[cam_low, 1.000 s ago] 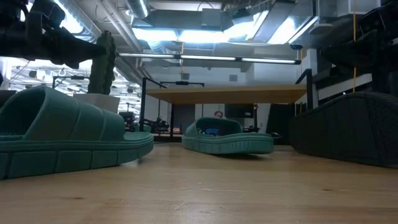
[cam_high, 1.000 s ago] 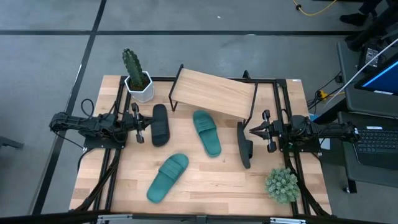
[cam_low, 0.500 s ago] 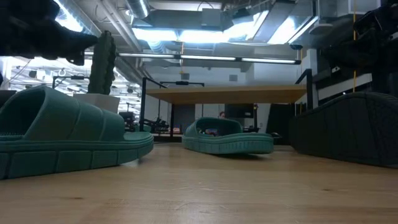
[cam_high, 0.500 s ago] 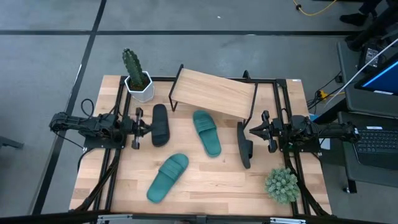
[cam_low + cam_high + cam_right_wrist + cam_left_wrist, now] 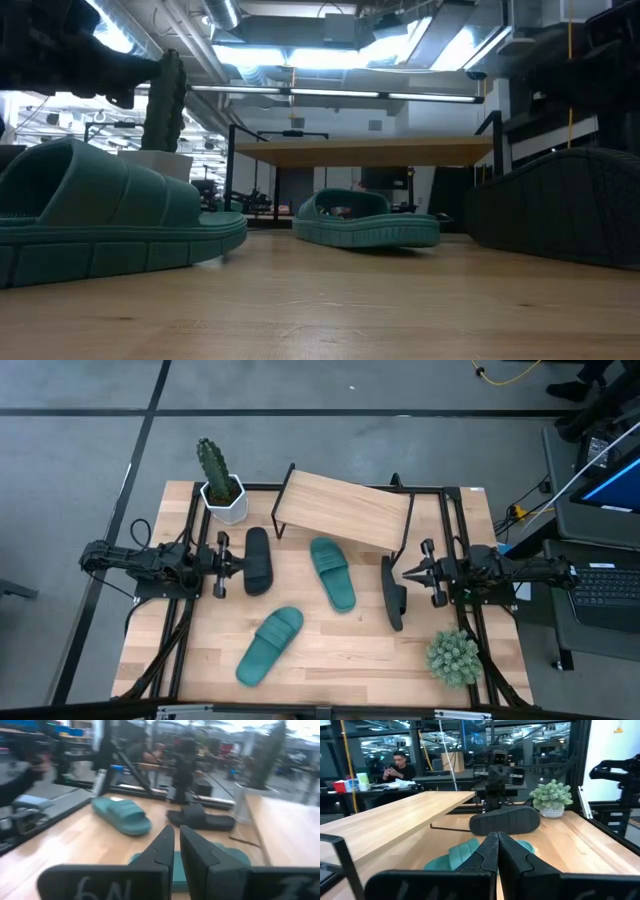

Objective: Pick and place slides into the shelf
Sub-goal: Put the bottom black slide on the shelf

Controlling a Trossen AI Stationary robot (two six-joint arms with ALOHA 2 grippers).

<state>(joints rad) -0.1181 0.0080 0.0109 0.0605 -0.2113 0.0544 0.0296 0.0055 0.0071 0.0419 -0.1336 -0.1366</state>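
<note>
Several slides lie on the tabletop in front of the shelf (image 5: 345, 510), a light board on black wire legs. One black slide (image 5: 258, 559) lies just beyond my left gripper (image 5: 240, 567). A teal slide (image 5: 332, 573) is in the middle and another teal slide (image 5: 270, 644) is nearer the front. A second black slide (image 5: 393, 591) lies beside my right gripper (image 5: 404, 572). Both grippers hover level above the table, pointing toward each other. The left fingers (image 5: 496, 840) are shut. The right fingers (image 5: 176, 832) leave only a thin slit. Neither holds anything.
A cactus in a white pot (image 5: 218, 485) stands at the far left corner and a bushy green plant (image 5: 453, 657) at the near right. A black frame (image 5: 450, 510) runs around the table's edges. A person (image 5: 400, 765) sits in the room beyond.
My left gripper has turned a little at the wrist without leaving its place. The slides and the shelf have not moved.
</note>
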